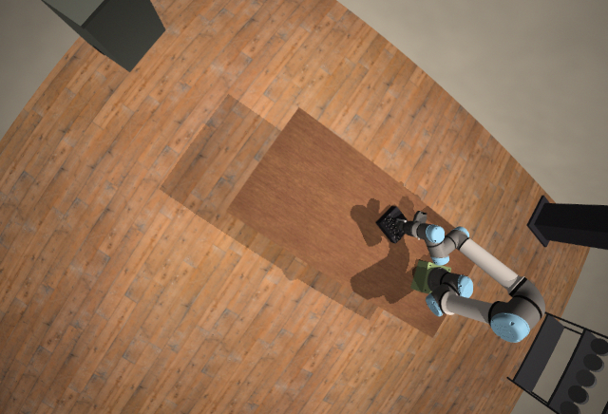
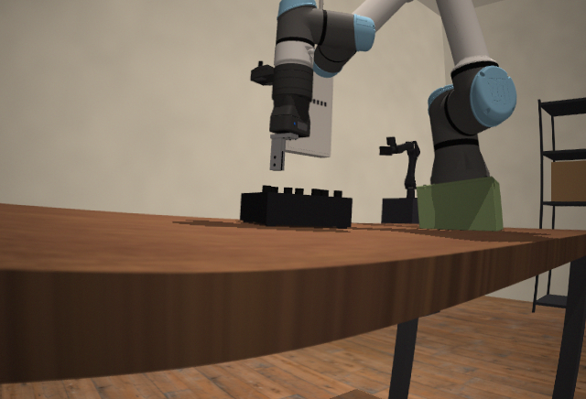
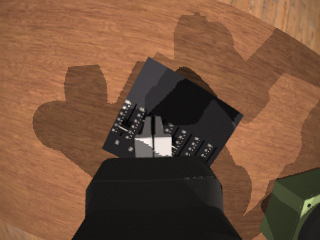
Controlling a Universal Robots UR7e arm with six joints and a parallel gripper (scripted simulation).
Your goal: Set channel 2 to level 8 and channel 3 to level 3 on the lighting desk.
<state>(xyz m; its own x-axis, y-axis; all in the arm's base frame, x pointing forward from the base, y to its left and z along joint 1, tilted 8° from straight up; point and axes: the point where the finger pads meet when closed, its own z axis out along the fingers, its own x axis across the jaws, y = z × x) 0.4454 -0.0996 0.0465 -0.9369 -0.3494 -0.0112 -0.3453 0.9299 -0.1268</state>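
Observation:
The black lighting desk [image 1: 391, 223] [image 2: 296, 210] [image 3: 200, 116] stands on its feet on the wooden table [image 1: 304, 178] [image 2: 189, 243] [image 3: 67, 40]. Several fader caps stick up from its top. Their levels are too small to read. My gripper [image 2: 276, 167] [image 3: 153, 126] [image 1: 403, 221] is shut with nothing in it. It points straight down and hangs a little above the desk's fader row, clear of the caps. In the wrist view its fingertips cover part of the faders and scales.
The arm's green base block [image 1: 422, 276] [image 2: 459, 203] [image 3: 290, 216] stands on the table to the right of the desk. A dark shelf rack [image 1: 564, 365] [image 2: 563, 158] stands beyond the table. A small black robot arm is behind the desk.

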